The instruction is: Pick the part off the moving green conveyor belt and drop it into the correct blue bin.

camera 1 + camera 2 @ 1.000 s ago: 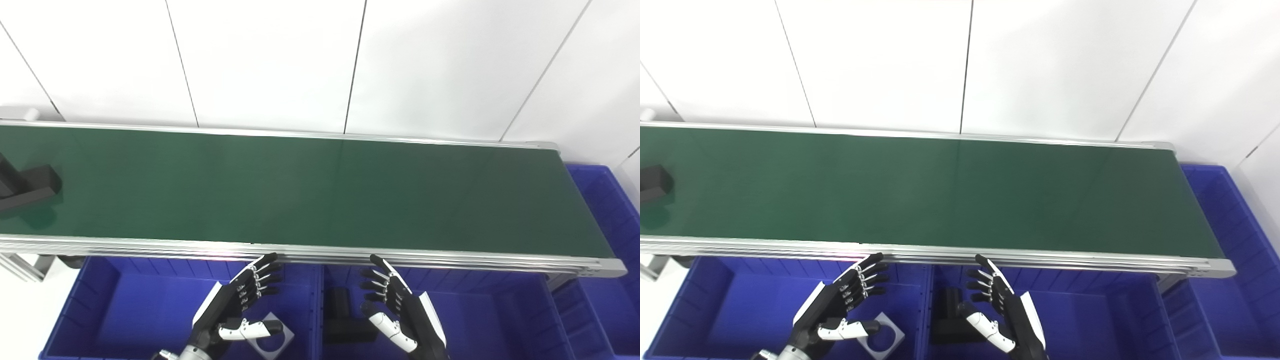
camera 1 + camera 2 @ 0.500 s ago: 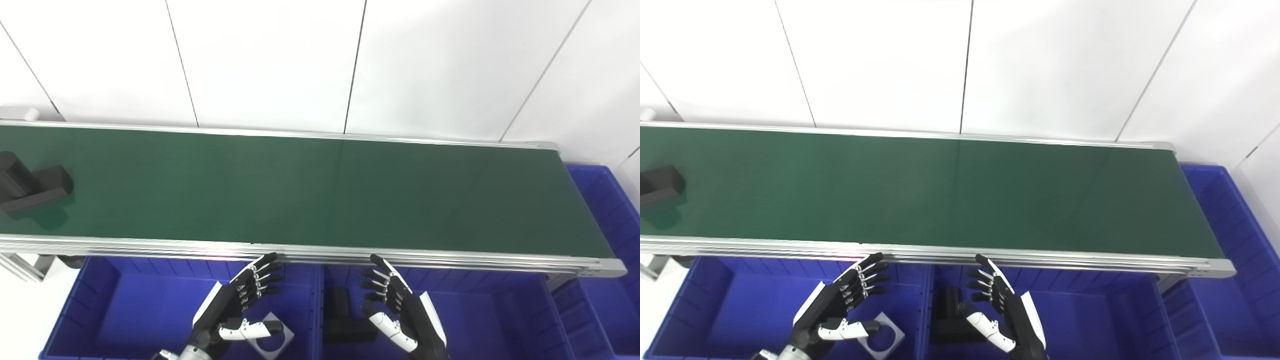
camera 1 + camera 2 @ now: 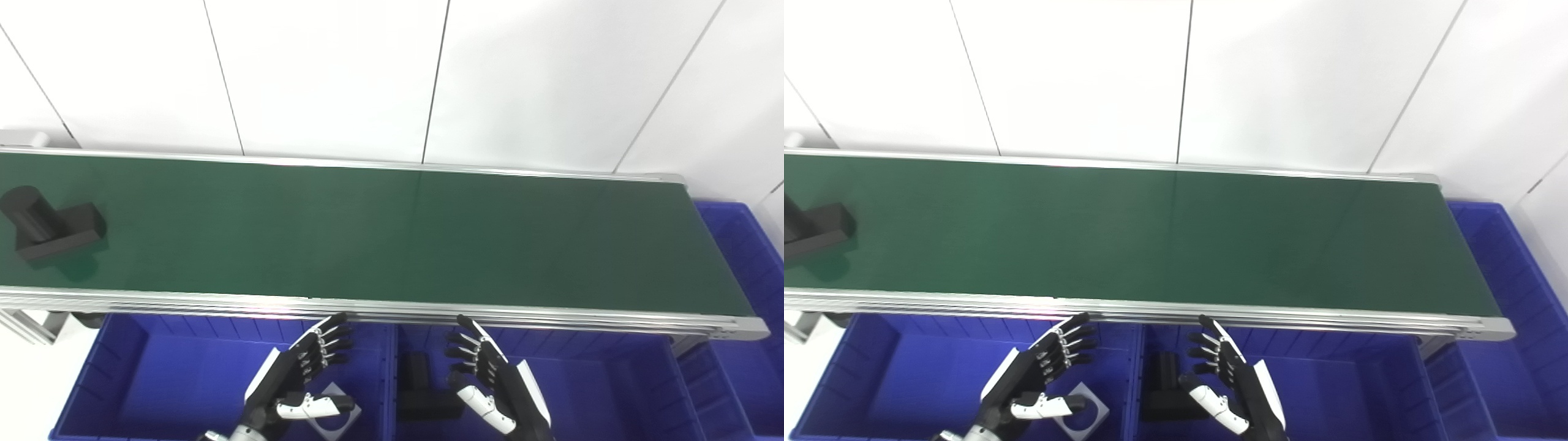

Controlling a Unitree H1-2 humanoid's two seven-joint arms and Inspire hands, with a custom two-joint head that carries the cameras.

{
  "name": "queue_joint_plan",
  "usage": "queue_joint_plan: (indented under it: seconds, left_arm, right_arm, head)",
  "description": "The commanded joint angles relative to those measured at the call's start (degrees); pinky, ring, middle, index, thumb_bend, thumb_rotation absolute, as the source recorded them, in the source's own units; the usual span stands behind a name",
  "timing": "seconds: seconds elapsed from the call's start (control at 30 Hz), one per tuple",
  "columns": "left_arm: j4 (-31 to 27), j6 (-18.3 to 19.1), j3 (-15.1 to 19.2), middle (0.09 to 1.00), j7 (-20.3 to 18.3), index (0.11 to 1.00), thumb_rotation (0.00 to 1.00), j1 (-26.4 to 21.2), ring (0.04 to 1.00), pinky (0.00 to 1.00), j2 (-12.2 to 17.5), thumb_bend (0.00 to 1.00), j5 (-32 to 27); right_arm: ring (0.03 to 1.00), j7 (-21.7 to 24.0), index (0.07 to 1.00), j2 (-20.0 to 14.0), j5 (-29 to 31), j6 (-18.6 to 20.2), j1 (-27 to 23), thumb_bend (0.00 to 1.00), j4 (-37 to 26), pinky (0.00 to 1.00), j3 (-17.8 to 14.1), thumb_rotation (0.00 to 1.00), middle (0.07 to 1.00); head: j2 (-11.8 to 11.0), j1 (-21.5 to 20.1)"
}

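1. No text, label, brand, number or sign can be read in either eye view.
2. The green conveyor belt [image 3: 392, 236] carries no markings.
3. The blue bins [image 3: 588, 392] show no lettering.
4. The white wall panels [image 3: 331, 73] are plain.

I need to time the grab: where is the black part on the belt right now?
The black part lies at the far left end of the green conveyor belt, well left of both hands, which wait below the belt's near rail.
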Motion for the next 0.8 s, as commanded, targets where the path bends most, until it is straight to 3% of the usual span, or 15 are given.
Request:
queue_joint_plan:
  seconds: [0.0, 0.13, 0.3, 0.5, 0.77]
  left_arm:
    - [0.39, -3.08, -0.47, 0.859, -0.21, 0.892, 0.28, -1.43, 0.816, 0.76, -0.34, 1.0, 0.38]
    - [1.89, -4.87, -0.8, 0.85, 0.46, 0.879, 0.28, -1.94, 0.795, 0.72, -0.94, 1.0, 1.7]
    - [3.62, -5.57, -0.63, 0.83, 0.86, 0.862, 0.27, -2.49, 0.783, 0.71, -1.56, 1.0, 2.09]
    - [3.54, -4.62, -0.48, 0.829, 1.16, 0.854, 0.25, -2.56, 0.789, 0.72, -1.98, 1.0, 2.53]
    - [5.15, -6.24, -0.34, 0.827, 1.26, 0.85, 0.26, -3.22, 0.782, 0.7, -2.0, 1.0, 3.26]
  right_arm:
    - [0.774, 0.36, 0.931, -0.29, 1.26, -4.0, -0.54, 0.61, -1.0, 0.68, -0.5, 0.67, 0.837]
    - [0.767, 0.72, 0.933, -1.0, 1.52, -4.93, -0.86, 0.56, -0.56, 0.66, -0.7, 0.66, 0.835]
    - [0.785, 1.46, 0.949, -1.51, 2.49, -5.33, -1.26, 0.57, 0.29, 0.68, -0.91, 0.68, 0.853]
    - [0.784, 1.8, 0.932, -1.56, 2.82, -5.47, -1.79, 0.59, 1.3, 0.68, -1.18, 0.69, 0.85]
    - [0.783, 2.19, 0.934, -1.47, 3.3, -6.19, -2.23, 0.59, 2.31, 0.68, -1.33, 0.69, 0.851]
  head:
    - [-0.26, 0.78]
    - [-1.85, 3.91]
    - [-3.54, 6.31]
    - [-4.01, 7.15]
    - [-5.01, 7.67]
